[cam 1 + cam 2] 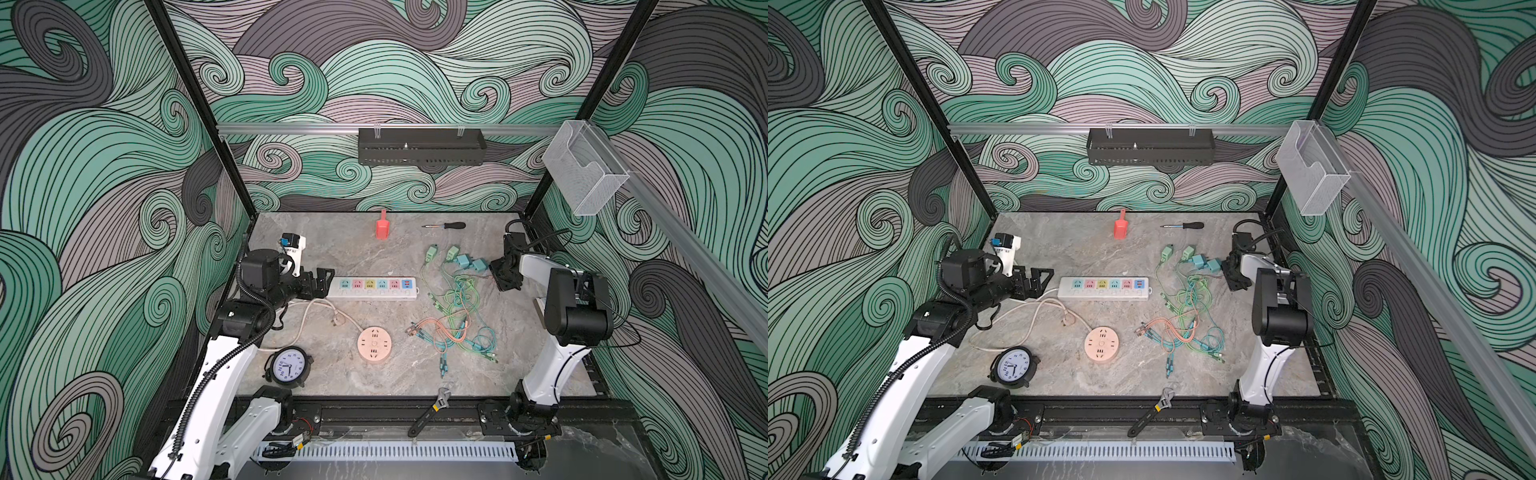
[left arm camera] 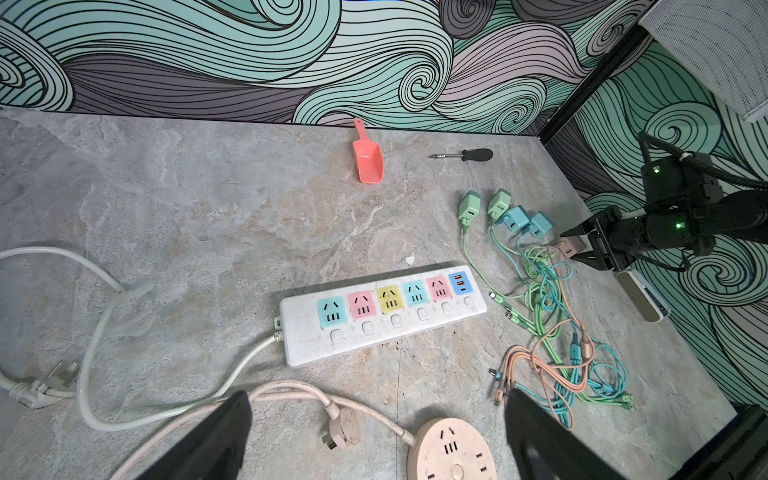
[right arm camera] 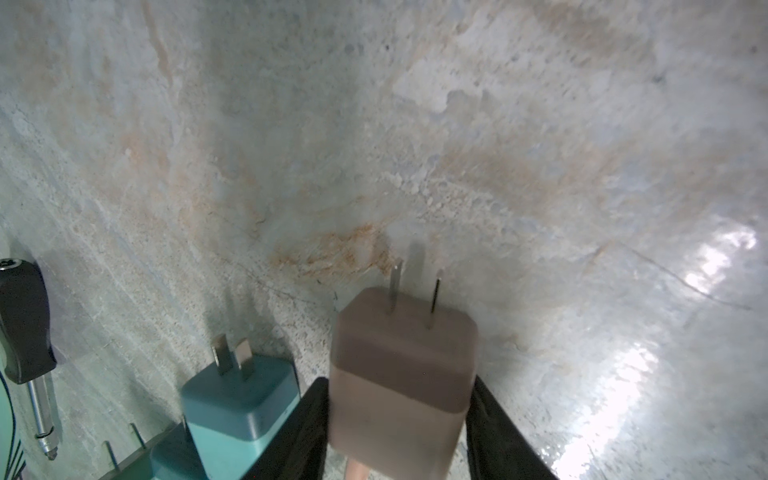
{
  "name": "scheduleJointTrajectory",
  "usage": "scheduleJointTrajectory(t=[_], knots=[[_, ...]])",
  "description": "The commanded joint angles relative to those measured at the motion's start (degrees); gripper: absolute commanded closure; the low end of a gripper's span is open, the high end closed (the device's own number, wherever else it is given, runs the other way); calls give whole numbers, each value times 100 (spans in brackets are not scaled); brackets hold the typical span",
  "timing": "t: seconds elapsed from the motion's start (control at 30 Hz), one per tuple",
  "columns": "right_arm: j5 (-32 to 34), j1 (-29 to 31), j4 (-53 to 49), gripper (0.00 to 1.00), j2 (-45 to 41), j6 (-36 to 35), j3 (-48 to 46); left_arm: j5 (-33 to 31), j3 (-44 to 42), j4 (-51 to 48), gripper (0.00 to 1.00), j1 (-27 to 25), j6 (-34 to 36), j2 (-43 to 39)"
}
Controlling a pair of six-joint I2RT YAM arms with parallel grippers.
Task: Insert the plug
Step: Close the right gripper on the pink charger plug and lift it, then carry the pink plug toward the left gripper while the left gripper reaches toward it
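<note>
In both top views the left gripper [image 1: 322,282] is raised high over the grey marbled table [image 1: 332,249]. Its black jaws are spread wide and empty, just off the corded end of the long white power strip [image 1: 374,287] with its row of pastel square sockets. The right gripper [image 1: 505,276] sits at the far right, by the boxy blue and green chargers [image 1: 467,262] that head a tangle of thin cables [image 1: 457,324]. I cannot make out the plug from up here.

Left wrist view: the two black fingers [image 2: 208,440] stand far apart, with a pale cord [image 2: 291,388] and a round pink socket block on the table between them. The power strip [image 2: 382,313] lies flat beyond. Past it the right gripper [image 2: 586,245] is closing on a small dusty-pink block, the plug [image 2: 569,248], well apart from the strip.

Right wrist view: the plug [image 3: 403,374] — a smooth matte block with rounded corners and two flat metal prongs — is between the black fingers [image 3: 299,428], which are still closing on it. It sits just beside a teal charger [image 3: 241,403] of the same shape.
</note>
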Motion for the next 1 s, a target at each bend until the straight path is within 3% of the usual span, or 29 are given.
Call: scheduleJointTrajectory(t=[0.0, 0.23, 0.5, 0.97], knots=[[44, -17, -227, 54, 183, -336, -7, 81, 229, -146, 3, -22, 74, -75], [49, -25, -194, 61, -113, -1257, 36, 132, 172, -138, 3, -16, 14, -31], [-362, 7, -194, 64, -545, -2977, 206, 279, 208, -156, 3, -19, -217, 32], [-1345, 475, -148, 69, -1539, -4776, 265, 1234, 661, -396, 4, -14, -513, 705]])
